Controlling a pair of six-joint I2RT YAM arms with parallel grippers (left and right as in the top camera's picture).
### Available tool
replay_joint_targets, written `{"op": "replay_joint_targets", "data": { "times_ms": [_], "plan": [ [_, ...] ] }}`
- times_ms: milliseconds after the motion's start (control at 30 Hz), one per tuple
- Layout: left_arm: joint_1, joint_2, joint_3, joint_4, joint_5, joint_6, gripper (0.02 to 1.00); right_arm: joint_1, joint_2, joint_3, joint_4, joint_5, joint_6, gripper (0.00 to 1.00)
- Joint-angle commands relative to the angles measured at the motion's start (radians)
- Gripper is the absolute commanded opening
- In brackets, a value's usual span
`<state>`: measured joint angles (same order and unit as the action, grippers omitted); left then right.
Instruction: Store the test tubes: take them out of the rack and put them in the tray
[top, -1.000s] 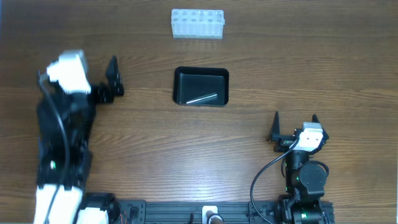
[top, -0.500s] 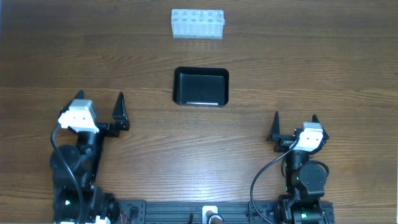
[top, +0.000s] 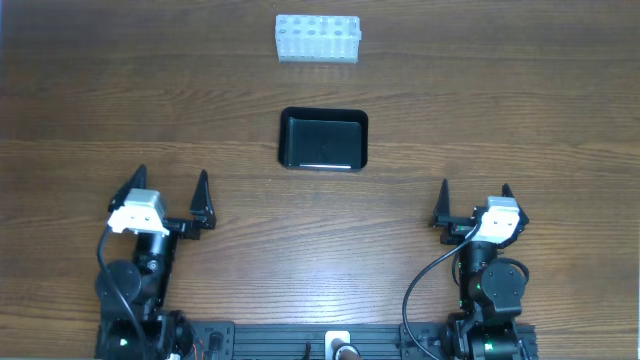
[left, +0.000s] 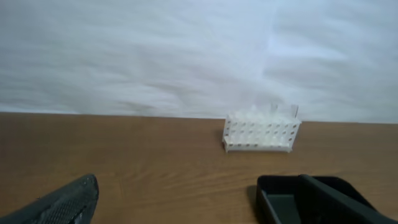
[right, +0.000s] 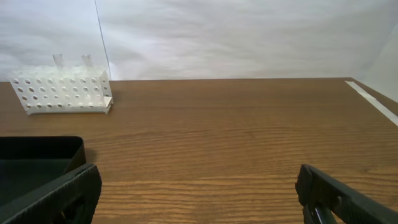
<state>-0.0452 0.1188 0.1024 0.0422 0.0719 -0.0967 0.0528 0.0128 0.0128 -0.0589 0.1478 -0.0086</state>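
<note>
Left gripper and right gripper gape wide, holding nothing, by the table's near edge. The tray lies well ahead, the rack beyond it.

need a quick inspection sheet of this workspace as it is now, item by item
surface: wooden table, brown grain
job's things: white rack at the far side, at least two test tubes standing up from it; black tray nearer the arms, one tube lying inside
clutter: nothing seen
end effectors: left end effector and right end effector both open, holding nothing, near their bases
cables: black cable looped beside the right arm
surroundings: white backdrop behind the table
</note>
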Motion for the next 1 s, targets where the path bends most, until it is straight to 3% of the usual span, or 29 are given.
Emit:
{"op": "replay_joint_targets", "data": {
  "times_ms": [33,133,1000],
  "plan": [
    [0.003,-0.091,-0.090,-0.012,0.030,0.011,1.000,-0.007,-0.008,-0.008,-0.001,-0.005,-0.008,0.991],
    [0.003,-0.116,-0.096,-0.119,0.032,0.011,1.000,-0.007,-0.008,-0.008,-0.001,-0.005,-0.008,0.993],
    [0.003,-0.112,-0.096,-0.111,0.032,0.011,1.000,-0.007,-0.008,-0.008,-0.001,-0.005,-0.008,0.991]
  ]
}}
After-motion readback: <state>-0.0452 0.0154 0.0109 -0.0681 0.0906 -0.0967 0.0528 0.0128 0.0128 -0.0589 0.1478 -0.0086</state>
